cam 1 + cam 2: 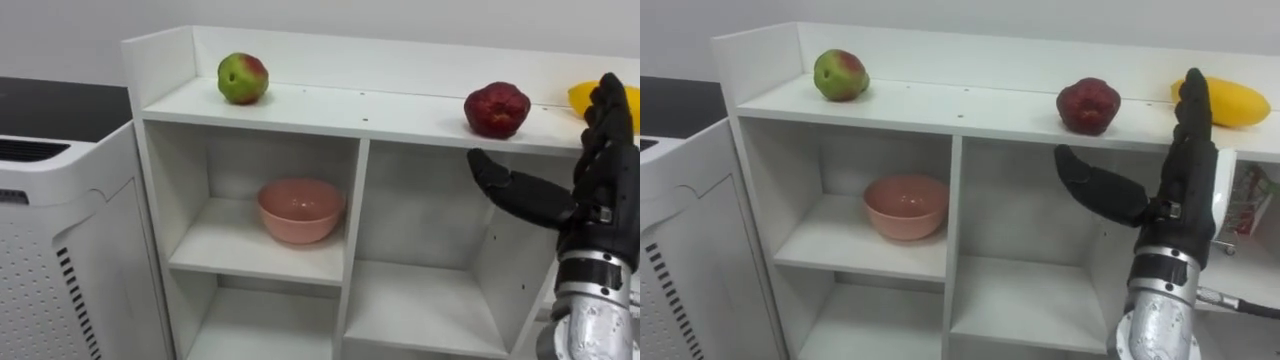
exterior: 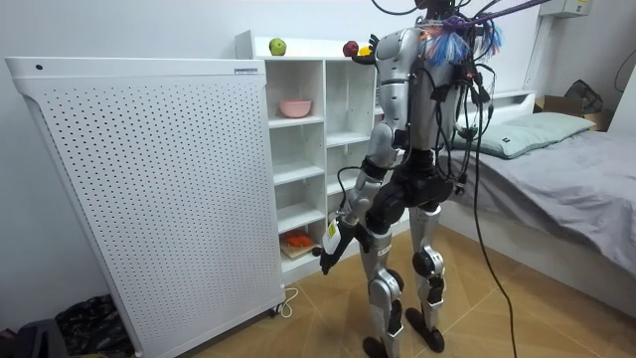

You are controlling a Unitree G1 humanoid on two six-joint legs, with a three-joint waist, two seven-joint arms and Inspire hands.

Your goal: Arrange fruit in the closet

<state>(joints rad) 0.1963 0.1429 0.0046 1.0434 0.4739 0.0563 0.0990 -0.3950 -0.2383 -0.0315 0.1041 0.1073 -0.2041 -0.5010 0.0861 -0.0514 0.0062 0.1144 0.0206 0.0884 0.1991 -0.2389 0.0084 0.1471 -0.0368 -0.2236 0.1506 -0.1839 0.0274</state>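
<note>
**Right hand raised, empty, at the closet's top shelf**

The right hand (image 1: pixel 1185 195) stands before the right end of the top shelf (image 1: pixel 960 100), fingers straight, thumb spread wide, holding nothing. The left hand (image 2: pixel 330 251) hangs low by the thigh; it is open. Deeper in, a pink bowl (image 1: pixel 905 206) sits in the upper left compartment. On the top shelf lie a red fruit (image 1: pixel 1087 105) just beside the hand, a yellow fruit (image 1: pixel 1225 100) at the right end and an apple (image 1: pixel 839 74) near the left end. The hand should probably wrap whichever fruit it takes squarely, without rolling it. No writing is legible.
</note>
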